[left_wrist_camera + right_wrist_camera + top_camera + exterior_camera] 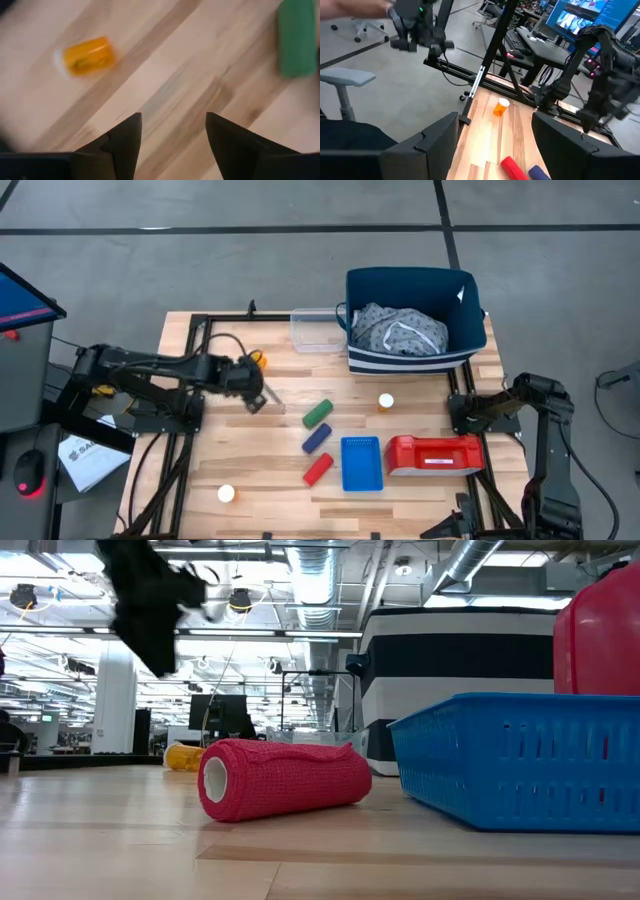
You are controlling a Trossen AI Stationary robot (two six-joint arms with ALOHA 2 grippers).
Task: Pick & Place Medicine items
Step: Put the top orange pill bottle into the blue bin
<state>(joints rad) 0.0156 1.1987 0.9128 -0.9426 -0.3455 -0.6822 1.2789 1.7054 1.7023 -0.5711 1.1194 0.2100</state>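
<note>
The left gripper is hovering over the table with its fingers parted and holding nothing, one orange pill bottle is lying near it, two more are standing apart, and the right gripper is waiting open and empty at the edge.

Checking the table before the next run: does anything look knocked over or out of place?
One pill bottle lies on its side beside the left gripper, which is open with nothing between its fingers. Two other pill bottles stand upright, scattered on the table. The blue basket holds nothing.
</note>
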